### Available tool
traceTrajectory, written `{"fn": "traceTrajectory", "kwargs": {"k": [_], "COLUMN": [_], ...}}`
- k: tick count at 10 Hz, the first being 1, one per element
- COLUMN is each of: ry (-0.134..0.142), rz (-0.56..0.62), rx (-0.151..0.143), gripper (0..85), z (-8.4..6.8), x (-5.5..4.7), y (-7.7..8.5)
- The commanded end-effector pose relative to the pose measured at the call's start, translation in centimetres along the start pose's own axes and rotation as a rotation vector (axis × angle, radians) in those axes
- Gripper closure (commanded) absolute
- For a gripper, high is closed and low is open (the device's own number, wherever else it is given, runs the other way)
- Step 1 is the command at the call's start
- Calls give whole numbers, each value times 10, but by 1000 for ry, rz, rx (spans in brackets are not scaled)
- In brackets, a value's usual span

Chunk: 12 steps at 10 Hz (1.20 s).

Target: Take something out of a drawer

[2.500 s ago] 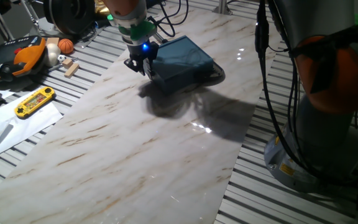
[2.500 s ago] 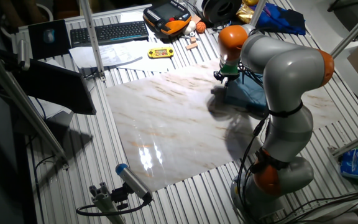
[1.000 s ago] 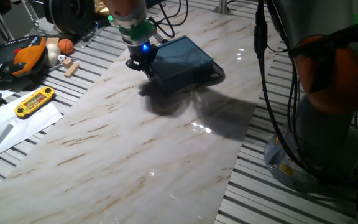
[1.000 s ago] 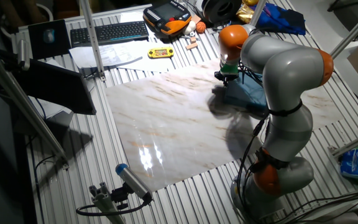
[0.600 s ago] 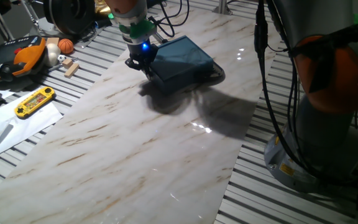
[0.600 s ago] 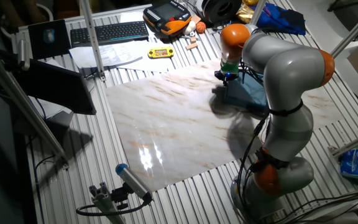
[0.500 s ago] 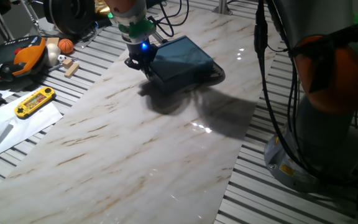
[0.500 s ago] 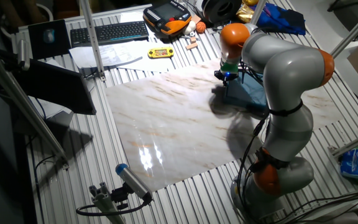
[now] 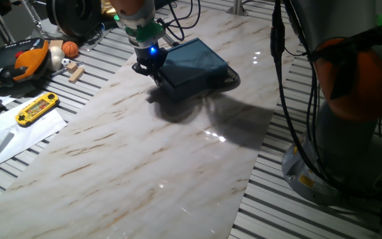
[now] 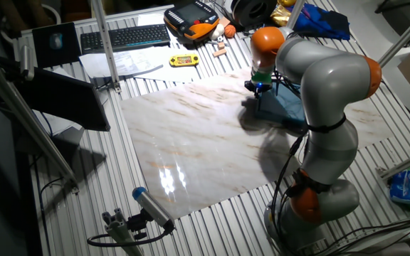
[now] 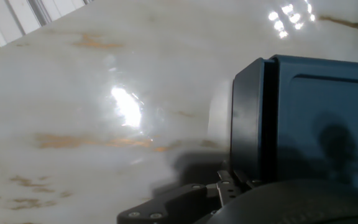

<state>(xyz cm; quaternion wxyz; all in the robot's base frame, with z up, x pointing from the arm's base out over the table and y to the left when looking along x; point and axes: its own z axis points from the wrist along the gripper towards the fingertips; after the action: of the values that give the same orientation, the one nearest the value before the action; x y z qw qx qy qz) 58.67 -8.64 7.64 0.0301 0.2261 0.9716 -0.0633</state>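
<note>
Your gripper (image 9: 152, 69) is down at the front end of the box (image 9: 194, 63), which lies near the far edge of the marble slab (image 9: 144, 159), toward its right corner. The fingers look drawn close together at the drawer (image 11: 247, 118) front, but no view shows the knob or whether they have it pinched, so I cannot tell if they are closed on anything. In the hand view the drawer face sits nearly flush with the box; it looks shut or barely cracked. The packet is not visible in any view; you should assume it is inside the shut drawer.

What can go wrong from here:

- If the fingers sit beside the knob and not around it, your pull will slip off and the drawer will stay shut.
- The box rests loose on smooth marble. If the drawer binds, you will likely drag the whole box toward the slab's middle instead of opening it.
- A pull angled upward could tip the box's front end off the slab.
- Pull too hard and the drawer may come right out and spill the packet, perhaps toward the slab's left edge, where the slatted table (image 9: 98, 50) could catch it.
- The arm (image 10: 326, 78) hides the box from the other fixed view, so watch the hand view.
</note>
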Motion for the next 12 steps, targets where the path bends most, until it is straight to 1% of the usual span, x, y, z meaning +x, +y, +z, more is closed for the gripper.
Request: {"fn": "traceTrajectory", "kwargs": {"k": [1,5,7,12], "ry": [4,19,27,36], "rz": [-1,-5,-10,-9], "rx": [-1,-3,1,0], "gripper": [850,850,850,850], "z": [0,1,-2,-2], "x": [0,-1,-2,-1], "y": [0,2,4,10]}}
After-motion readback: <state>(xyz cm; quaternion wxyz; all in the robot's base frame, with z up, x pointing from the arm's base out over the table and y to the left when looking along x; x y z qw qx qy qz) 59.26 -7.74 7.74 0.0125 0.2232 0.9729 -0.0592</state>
